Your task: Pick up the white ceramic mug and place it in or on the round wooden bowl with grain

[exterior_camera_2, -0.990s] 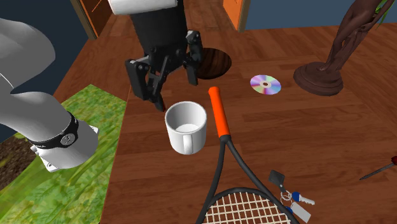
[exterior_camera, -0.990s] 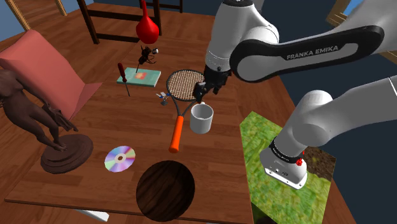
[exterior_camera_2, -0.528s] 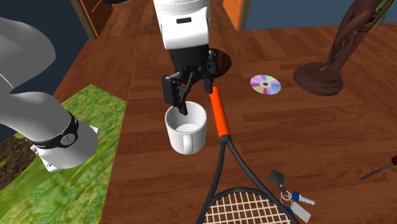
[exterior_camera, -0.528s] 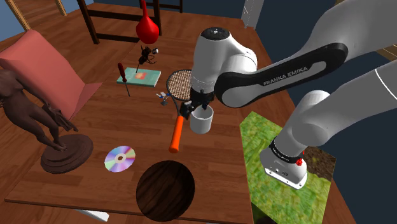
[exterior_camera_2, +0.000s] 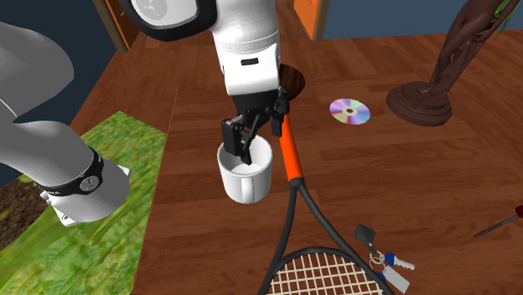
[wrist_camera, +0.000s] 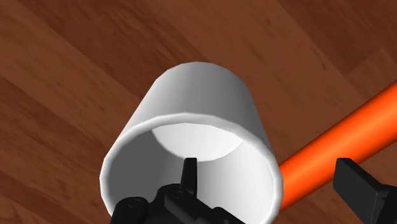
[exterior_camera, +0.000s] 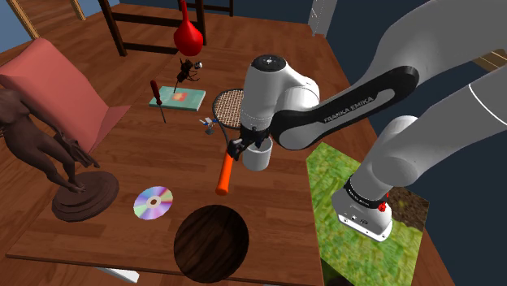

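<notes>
Your gripper (exterior_camera_2: 258,134) (wrist_camera: 267,167) stands open astride the mug's (exterior_camera_2: 243,180) (wrist_camera: 197,95) rim: one finger dips inside, the other hangs outside, next to the racket's orange handle (exterior_camera_2: 291,155) (wrist_camera: 343,143). The white mug sits upright on the table (exterior_camera: 268,219), just beside that handle. The dark bowl (exterior_camera: 211,242) lies well apart, near the table's edge.

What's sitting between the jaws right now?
The wall of the white mug beside the orange racket handle: one jaw inside, one outside, in the wrist view.
</notes>
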{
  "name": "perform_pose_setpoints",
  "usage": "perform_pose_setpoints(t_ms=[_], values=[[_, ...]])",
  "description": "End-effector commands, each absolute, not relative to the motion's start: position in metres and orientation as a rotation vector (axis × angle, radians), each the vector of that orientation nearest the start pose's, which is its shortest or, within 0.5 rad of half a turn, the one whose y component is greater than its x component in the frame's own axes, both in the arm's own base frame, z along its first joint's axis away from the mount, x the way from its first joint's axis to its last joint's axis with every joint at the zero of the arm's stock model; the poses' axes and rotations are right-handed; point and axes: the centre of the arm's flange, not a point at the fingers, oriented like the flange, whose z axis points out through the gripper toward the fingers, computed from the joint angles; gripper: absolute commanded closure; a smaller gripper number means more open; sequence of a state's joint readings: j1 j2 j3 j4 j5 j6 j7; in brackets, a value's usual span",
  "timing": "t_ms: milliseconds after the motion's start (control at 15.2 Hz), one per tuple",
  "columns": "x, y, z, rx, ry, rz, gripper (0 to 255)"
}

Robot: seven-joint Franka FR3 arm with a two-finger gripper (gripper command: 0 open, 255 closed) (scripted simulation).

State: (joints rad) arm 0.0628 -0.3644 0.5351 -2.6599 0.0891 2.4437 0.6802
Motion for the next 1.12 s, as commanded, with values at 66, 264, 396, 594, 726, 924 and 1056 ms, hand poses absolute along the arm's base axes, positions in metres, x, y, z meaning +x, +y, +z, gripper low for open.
perform_pose_setpoints(t_ms=[66, 264, 396, 594, 726, 924, 1056], values=[[0.3450, 0.2242, 0.3500, -3.157, 0.265, -0.251, 0], [0.3450, 0.2242, 0.3500, -3.157, 0.265, -0.251, 0], [0.3450, 0.2242, 0.3500, -3.157, 0.265, -0.251, 255], [0.3450, 0.2242, 0.3500, -3.157, 0.265, -0.251, 255], [0.3450, 0.2242, 0.3500, -3.157, 0.265, -0.251, 255], [0.3450, 0.2243, 0.3500, -3.157, 0.265, -0.251, 255], [0.3450, 0.2242, 0.3552, -3.157, 0.265, -0.251, 255]])
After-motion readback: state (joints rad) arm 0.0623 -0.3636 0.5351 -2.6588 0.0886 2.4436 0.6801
